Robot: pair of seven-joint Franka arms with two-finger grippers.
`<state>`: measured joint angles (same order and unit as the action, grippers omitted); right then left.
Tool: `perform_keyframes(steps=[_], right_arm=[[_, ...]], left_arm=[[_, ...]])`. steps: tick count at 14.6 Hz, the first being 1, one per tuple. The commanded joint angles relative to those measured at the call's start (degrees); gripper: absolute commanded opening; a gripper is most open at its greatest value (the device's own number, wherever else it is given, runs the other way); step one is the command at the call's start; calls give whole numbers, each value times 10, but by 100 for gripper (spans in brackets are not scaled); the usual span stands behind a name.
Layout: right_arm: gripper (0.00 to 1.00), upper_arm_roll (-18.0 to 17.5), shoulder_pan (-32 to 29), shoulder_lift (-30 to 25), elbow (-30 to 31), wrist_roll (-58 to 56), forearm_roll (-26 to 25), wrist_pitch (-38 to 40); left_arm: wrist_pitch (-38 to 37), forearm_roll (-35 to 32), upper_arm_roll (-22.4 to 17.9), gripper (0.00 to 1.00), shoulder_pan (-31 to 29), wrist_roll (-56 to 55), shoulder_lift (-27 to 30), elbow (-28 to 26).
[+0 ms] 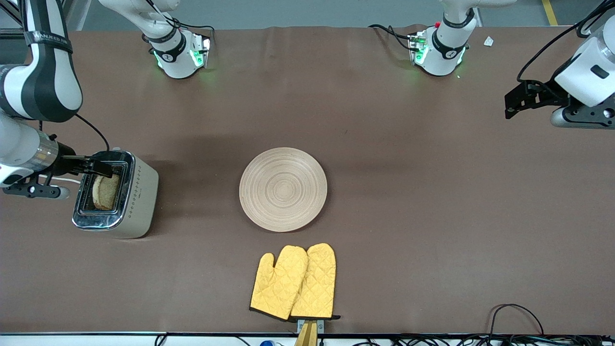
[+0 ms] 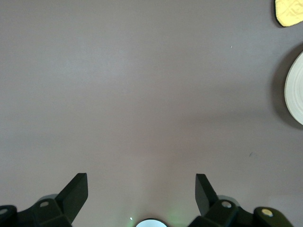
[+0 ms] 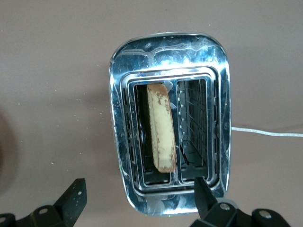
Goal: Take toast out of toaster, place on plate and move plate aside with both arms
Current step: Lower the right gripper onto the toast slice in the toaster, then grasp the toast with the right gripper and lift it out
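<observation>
The toast (image 1: 105, 191) stands in one slot of a silver toaster (image 1: 142, 192) at the right arm's end of the table. In the right wrist view the toast (image 3: 162, 127) shows edge-on in the toaster (image 3: 170, 56). My right gripper (image 1: 106, 168) is open and empty over the toaster's end that lies farther from the front camera; in its own view (image 3: 140, 194) the fingers straddle the toaster's rim. The round beige plate (image 1: 283, 189) lies bare at mid-table. My left gripper (image 1: 510, 106) is open and empty over bare table at the left arm's end (image 2: 140, 189).
A pair of yellow oven mitts (image 1: 294, 282) lies nearer to the front camera than the plate, at the table's edge. The left wrist view shows the plate's rim (image 2: 296, 94) and a mitt tip (image 2: 289, 12). A white cord (image 3: 265, 132) leaves the toaster.
</observation>
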<state>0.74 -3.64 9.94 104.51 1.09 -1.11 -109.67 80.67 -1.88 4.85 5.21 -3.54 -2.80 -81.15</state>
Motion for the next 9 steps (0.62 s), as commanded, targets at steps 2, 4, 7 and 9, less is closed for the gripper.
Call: perform_keyframes(steps=[2, 4, 7, 9], right_arm=[[100, -5, -12, 29, 6, -13, 0, -40], [100, -5, -13, 46, 6, -13, 0, -55], [34, -6, -15, 54, 6, -11, 1, -60], [1, -6, -19, 54, 6, -10, 1, -60]], left_arm=[[-13, 0, 2, 100, 2, 5, -5, 15], [-13, 0, 2, 100, 2, 5, -5, 15], [-13, 0, 2, 100, 1, 6, -5, 15], [-13, 1, 2, 100, 1, 7, -5, 15]])
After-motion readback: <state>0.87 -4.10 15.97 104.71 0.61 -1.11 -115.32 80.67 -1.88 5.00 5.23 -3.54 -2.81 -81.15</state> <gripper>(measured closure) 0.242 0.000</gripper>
